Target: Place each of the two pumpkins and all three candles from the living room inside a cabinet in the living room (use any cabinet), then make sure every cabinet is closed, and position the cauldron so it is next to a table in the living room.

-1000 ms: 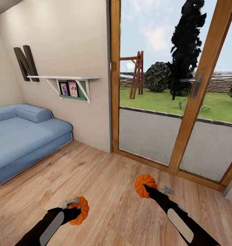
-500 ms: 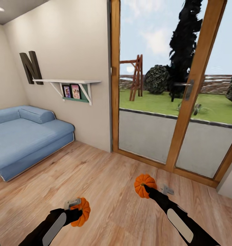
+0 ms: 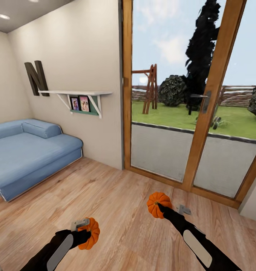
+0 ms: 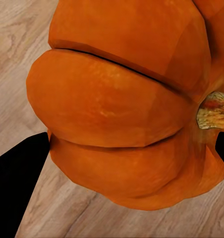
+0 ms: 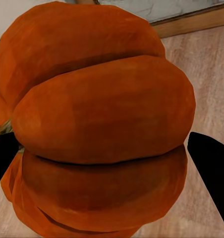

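Head view: left gripper [image 3: 91,234] low at the left, jaws clamped on an orange pumpkin [image 3: 88,233] held above the wooden floor [image 3: 116,199]; right gripper [image 3: 160,207] further forward at the right, jaws clamped on a second pumpkin [image 3: 157,204], stem side turned toward the left. Blue sofa [image 3: 26,154] against the left wall, dark letter N [image 3: 36,78] above it, white shelf [image 3: 77,95] with two framed photos [image 3: 79,103] beside that. Wood-framed glass door [image 3: 203,98] ahead, metal handle [image 3: 203,101] on its slanted frame, lawn and wooden ladder frame [image 3: 150,88] outside. Left wrist view: ribbed orange pumpkin [image 4: 127,104] very close, pale stem [image 4: 215,110] at one side, black fingers [image 4: 18,183] pressed against its flanks, floorboards [image 4: 13,59] behind. Right wrist view: second pumpkin [image 5: 97,124] close up, black fingers [image 5: 211,168] touching both sides of it, floorboards [image 5: 211,64] and the door's lower frame [image 5: 191,22] beyond.
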### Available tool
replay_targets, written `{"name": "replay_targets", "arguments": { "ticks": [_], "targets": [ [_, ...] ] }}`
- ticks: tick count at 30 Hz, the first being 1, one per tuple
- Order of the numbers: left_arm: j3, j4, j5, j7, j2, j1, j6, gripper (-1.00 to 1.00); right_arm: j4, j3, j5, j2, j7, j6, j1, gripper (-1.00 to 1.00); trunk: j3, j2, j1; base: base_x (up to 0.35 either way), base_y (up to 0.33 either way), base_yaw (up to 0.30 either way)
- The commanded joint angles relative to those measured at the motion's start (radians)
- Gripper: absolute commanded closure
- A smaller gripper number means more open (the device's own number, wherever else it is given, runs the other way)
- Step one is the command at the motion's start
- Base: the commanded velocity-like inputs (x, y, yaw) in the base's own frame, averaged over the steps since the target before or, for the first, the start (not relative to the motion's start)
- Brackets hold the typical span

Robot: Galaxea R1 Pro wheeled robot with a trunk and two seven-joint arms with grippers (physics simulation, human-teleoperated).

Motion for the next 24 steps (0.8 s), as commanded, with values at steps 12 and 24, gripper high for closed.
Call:
{"name": "replay_targets", "arguments": {
  "ticks": [12, 24],
  "targets": [
    [-0.051, -0.002, 0.009, 0.012, 0.001, -0.001, 0.000, 1.00, -0.001, 0.004, -0.005, 0.009, -0.006, -0.002, -0.001, 1.00, 0.019, -0.001, 0.000, -0.051, -0.021, 0.000],
    [-0.058, 0.003, 0.012, 0.014, 0.001, -0.001, -0.065, 1.00, 0.000, 0.004, -0.006, 0.011, -0.007, 0.002, -0.001, 1.00, 0.035, -0.001, 0.000, -0.026, -0.134, 0.020]
  ]
}}
